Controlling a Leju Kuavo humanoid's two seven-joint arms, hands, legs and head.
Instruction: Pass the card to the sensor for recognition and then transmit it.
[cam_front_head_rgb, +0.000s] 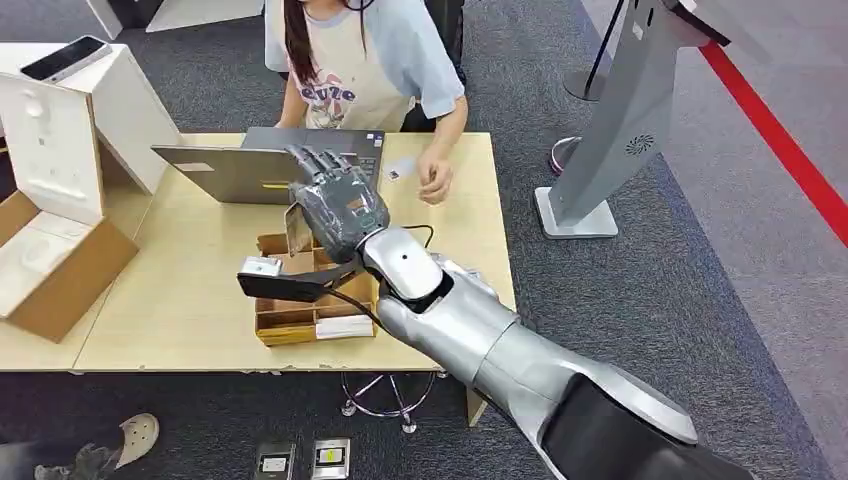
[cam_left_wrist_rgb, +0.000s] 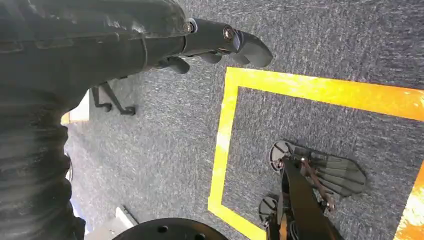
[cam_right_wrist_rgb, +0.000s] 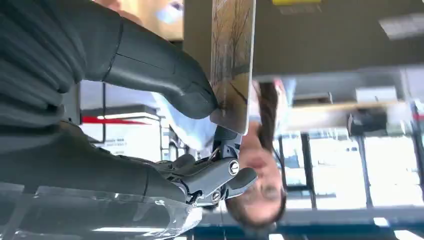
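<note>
In the head view my right hand (cam_front_head_rgb: 338, 203) is raised over the middle of the wooden table (cam_front_head_rgb: 180, 300), pinching a brownish card (cam_front_head_rgb: 298, 229) that hangs on edge at the hand's left side. The right wrist view shows the card (cam_right_wrist_rgb: 231, 65) pressed between the thumb (cam_right_wrist_rgb: 192, 97) and the fingers behind it. Just below the card is a black camera mount with a small white unit (cam_front_head_rgb: 260, 266) at its left end, fixed to my right wrist above a wooden sorting box (cam_front_head_rgb: 312, 320). My left hand (cam_left_wrist_rgb: 220, 42) hangs over the carpet and holds nothing.
A person sits at the table's far side, one hand (cam_front_head_rgb: 435, 183) beside a small card (cam_front_head_rgb: 400, 168). An open laptop (cam_front_head_rgb: 245, 172) stands behind my hand. Cardboard boxes (cam_front_head_rgb: 60, 262) crowd the table's left end. A grey kiosk stand (cam_front_head_rgb: 618, 130) rises at the right.
</note>
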